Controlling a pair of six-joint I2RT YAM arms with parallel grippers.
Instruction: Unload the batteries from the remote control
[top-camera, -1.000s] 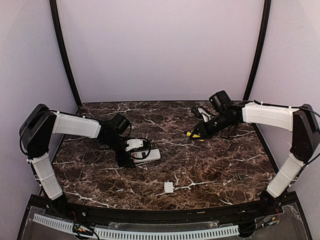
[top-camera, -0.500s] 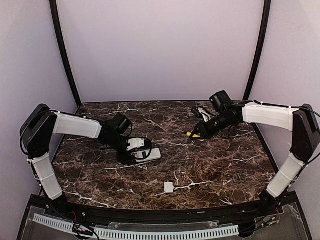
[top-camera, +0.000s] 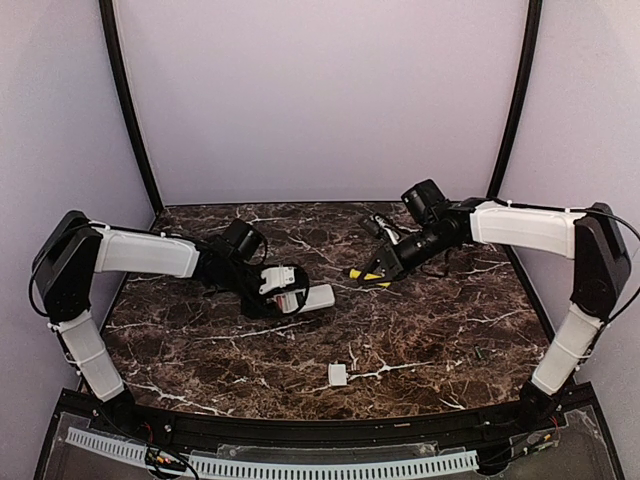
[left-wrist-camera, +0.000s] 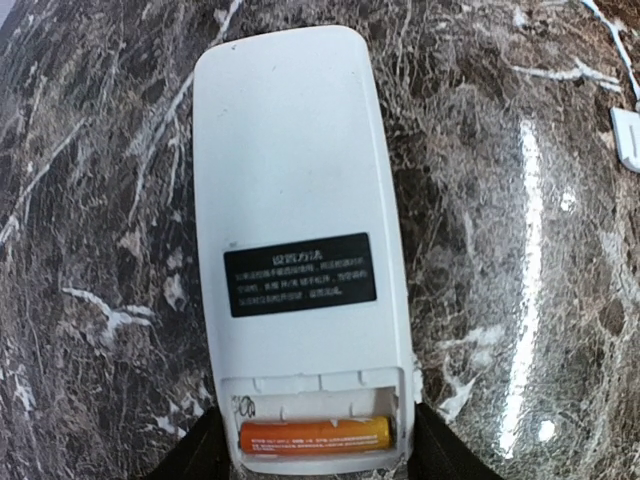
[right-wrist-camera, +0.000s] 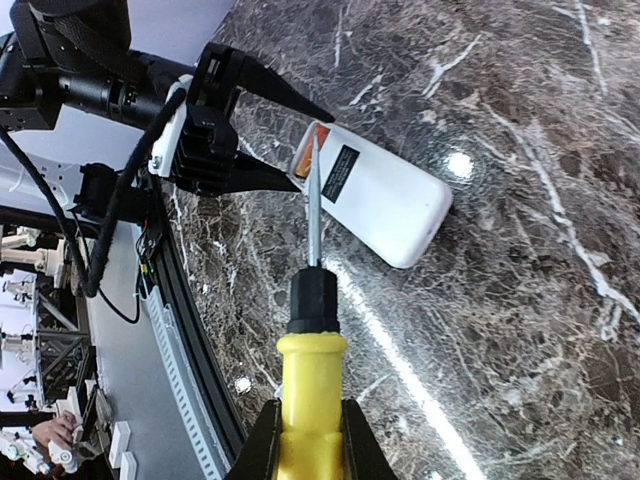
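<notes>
The white remote control (left-wrist-camera: 300, 200) is held back-up just above the marble table, its compartment open. One orange battery (left-wrist-camera: 313, 434) lies in the lower slot; the slot above it holds only a spring. My left gripper (left-wrist-camera: 318, 455) is shut on the remote's compartment end, a finger (left-wrist-camera: 195, 455) pressed against each side; from above the remote (top-camera: 312, 296) juts out to the right of it. My right gripper (right-wrist-camera: 308, 450) is shut on a yellow-handled screwdriver (right-wrist-camera: 311, 390). Its shaft points at the compartment end of the remote (right-wrist-camera: 375, 195), the tip still well short of the orange battery (right-wrist-camera: 321, 136).
A small white square cover piece (top-camera: 338, 375) lies near the front middle of the table, also at the edge of the left wrist view (left-wrist-camera: 627, 138). A tiny dark slim piece (top-camera: 479, 352) rests near the front right. Black frame posts stand at the back corners.
My left gripper has closed on the remote and shifted it a little to the right. My right arm has swung left with the screwdriver, toward the remote.
</notes>
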